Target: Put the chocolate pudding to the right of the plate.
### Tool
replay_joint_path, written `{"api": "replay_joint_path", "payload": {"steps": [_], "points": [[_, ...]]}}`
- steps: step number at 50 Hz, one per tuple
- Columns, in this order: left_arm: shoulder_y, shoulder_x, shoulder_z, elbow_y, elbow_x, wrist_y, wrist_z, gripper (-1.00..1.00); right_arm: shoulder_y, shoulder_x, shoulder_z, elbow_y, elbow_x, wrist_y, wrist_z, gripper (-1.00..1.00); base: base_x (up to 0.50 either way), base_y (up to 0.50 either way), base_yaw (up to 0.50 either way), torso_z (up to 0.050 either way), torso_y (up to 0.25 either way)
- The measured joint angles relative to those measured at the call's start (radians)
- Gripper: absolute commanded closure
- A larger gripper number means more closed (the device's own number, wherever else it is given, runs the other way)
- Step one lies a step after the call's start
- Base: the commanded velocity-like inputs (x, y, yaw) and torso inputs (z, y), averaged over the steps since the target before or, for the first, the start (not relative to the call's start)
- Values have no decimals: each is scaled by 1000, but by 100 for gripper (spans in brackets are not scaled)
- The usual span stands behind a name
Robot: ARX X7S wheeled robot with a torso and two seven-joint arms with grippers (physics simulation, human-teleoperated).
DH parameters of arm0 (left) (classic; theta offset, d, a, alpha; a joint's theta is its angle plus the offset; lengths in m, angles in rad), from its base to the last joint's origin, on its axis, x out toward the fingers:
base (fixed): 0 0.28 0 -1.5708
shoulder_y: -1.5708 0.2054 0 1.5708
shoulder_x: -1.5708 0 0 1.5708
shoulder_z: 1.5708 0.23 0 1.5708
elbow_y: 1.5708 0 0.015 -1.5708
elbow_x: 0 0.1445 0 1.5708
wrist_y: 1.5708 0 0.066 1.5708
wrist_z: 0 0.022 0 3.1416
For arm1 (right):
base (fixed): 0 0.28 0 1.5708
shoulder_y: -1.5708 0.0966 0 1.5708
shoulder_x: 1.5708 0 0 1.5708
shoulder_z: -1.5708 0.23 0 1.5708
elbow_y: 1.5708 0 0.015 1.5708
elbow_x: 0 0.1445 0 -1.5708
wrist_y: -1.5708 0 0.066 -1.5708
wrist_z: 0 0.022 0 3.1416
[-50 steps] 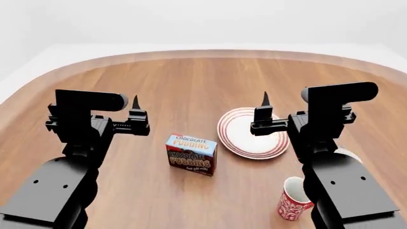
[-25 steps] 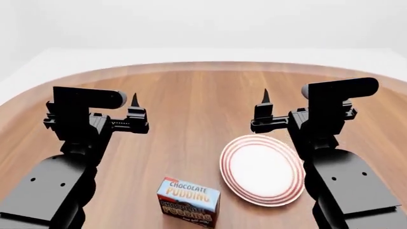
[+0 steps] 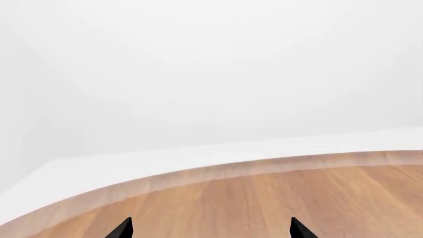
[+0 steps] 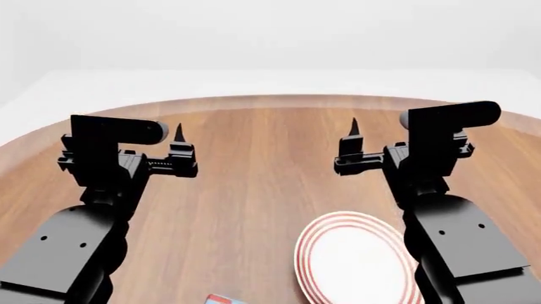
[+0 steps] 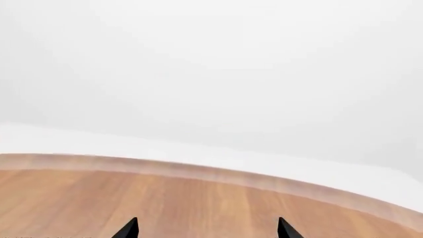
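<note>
The plate point(image 4: 353, 266), white with red rings, lies at the bottom right of the head view, partly cut by the frame edge and by my right arm. Only a top corner of the chocolate pudding point(image 4: 222, 299) shows at the bottom edge, left of the plate. My left gripper point(image 4: 179, 151) is held above the table, far beyond the pudding, open and empty; its fingertips point(image 3: 123, 229) stand wide apart over bare wood. My right gripper point(image 4: 353, 144) hovers beyond the plate, open and empty, its fingertips point(image 5: 284, 229) wide apart.
The round wooden table point(image 4: 253, 158) has its curved far edge behind both grippers, with white floor and wall beyond. Both wrist views show mostly white floor and wall beyond the table's rim point(image 5: 198, 171).
In the head view the scene has slid downward: the plate moved toward the bottom edge, the pudding is almost out of frame, and the mugs are gone from view. The arms keep their pose.
</note>
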Motion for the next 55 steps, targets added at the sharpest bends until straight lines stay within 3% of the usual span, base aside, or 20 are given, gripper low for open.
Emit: {"api": "replay_joint_path", "payload": {"steps": [10,27,42,55], "points": [[-1,-4,0,3,-5,-3,-3,-100,51,38,-65,3,-6,65,-13,-100,0,0,0,0,0],[-4,-11,-1,7,-12,-8,-10,-100,237,153,-152,-73,170,353,-255,-100,0,0,0,0,0],[-1,-16,-2,9,-16,-6,-16,-100,286,257,-216,-79,314,440,-452,-100,0,0,0,0,0],[2,-20,-3,8,-21,-3,-20,-100,246,362,-279,-153,408,409,-579,-100,0,0,0,0,0]]}}
